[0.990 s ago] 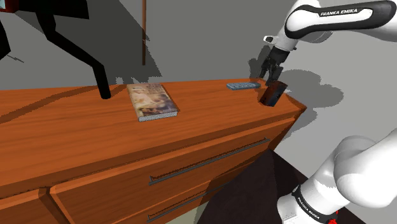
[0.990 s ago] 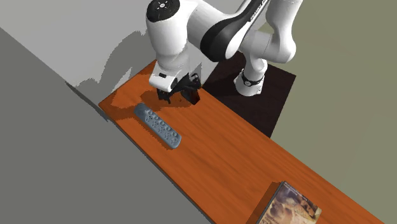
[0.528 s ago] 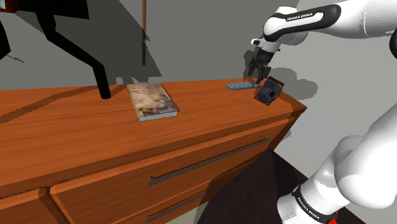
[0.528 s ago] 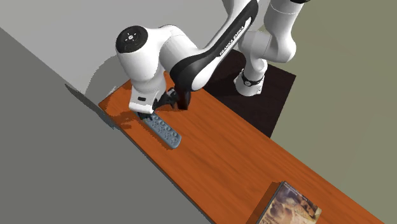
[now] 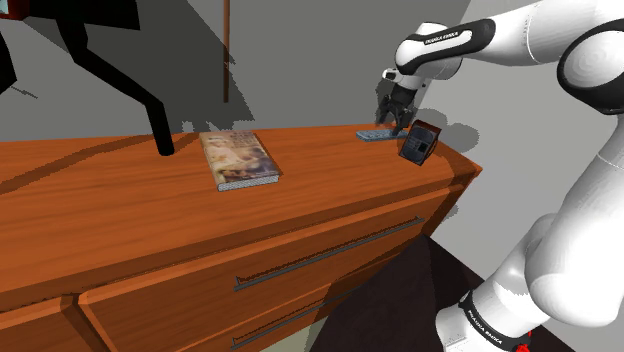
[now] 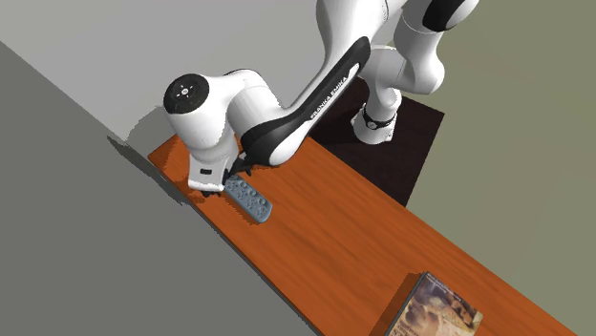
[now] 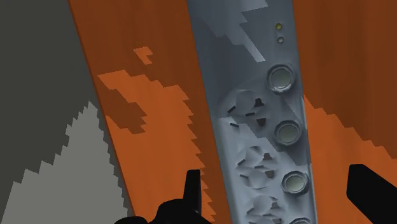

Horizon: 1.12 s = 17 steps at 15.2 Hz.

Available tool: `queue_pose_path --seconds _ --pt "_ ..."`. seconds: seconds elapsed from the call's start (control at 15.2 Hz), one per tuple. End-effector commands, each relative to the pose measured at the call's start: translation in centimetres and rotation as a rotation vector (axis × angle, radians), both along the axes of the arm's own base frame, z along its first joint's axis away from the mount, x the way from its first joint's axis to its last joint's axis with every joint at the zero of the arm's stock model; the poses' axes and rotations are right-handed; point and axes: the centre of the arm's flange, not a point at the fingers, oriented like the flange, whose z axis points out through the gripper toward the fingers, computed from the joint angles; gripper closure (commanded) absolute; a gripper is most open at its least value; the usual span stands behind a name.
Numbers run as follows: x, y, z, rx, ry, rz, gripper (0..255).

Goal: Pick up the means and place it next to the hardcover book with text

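Pickup is not yet made: the tool hangs open, fingers astride the grey remote without clasping it, at the desk's end, two o'clock from the book in the shoulder view. Lifting, carrying and setting down beside the book are left. The arm reads FRANKA EMIKA; the book's cover writing is illegible.

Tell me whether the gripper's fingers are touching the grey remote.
Apart. In the wrist view the remote lies between the fingers of the open gripper, with dresser top showing between it and each finger.
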Motion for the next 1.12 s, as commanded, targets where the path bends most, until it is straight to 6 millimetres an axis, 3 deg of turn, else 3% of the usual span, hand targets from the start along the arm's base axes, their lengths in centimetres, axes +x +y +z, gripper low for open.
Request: queue_pose_path --seconds 0.0,0.07,0.59,0.66,1.06 --pt "-0.04 -0.06 -0.98 0.000 -0.001 0.001 0" --pt "-0.02 -0.07 -1.81 0.000 -0.001 0.001 0" --pt "-0.01 -0.07 -1.81 0.000 0.000 0.001 0" --pt "-0.01 -0.07 -1.81 0.000 0.000 0.001 255" --pt "-0.01 -0.06 -1.79 0.000 0.000 0.001 255"
